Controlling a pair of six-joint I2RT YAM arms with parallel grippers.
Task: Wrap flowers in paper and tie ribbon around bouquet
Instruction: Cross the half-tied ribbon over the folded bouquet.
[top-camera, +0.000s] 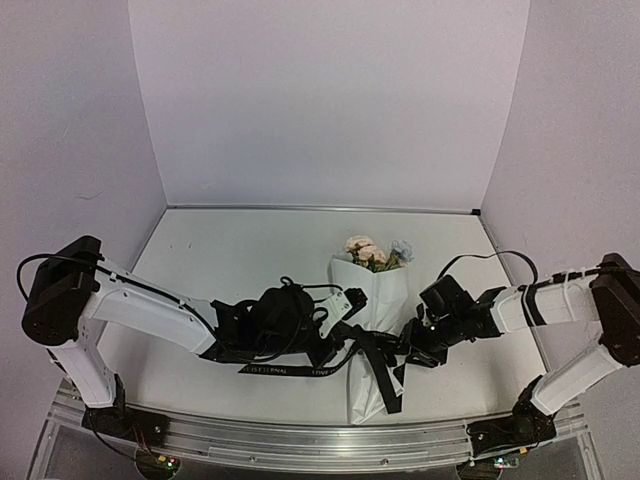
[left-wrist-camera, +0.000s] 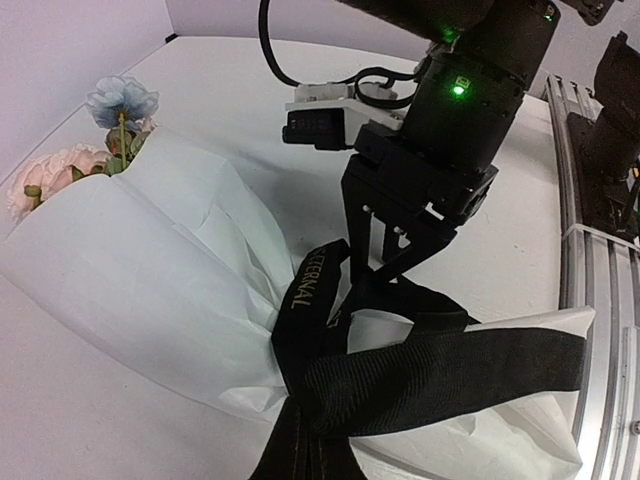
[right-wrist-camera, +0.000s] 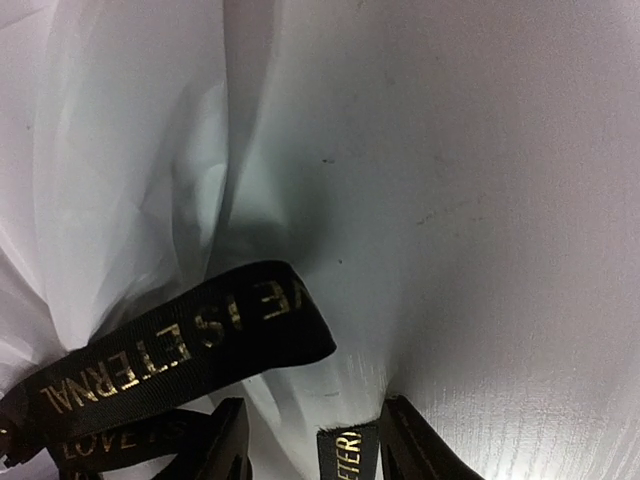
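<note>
Stems of flowers (left-wrist-camera: 58, 170) hidden inside paper (left-wrist-camera: 150, 270). Right wrist view: fingers (right-wrist-camera: 412, 445) cut off by bottom edge; ribbon (right-wrist-camera: 190, 340) lettering partly cropped.

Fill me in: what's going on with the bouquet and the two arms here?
The flowers lie wrapped in the white paper, and the black ribbon is looped around the cone's narrow part. The right claw stands open, straddling a ribbon strand. The left claw is shut beside the loops; whether it holds ribbon is unclear.
</note>
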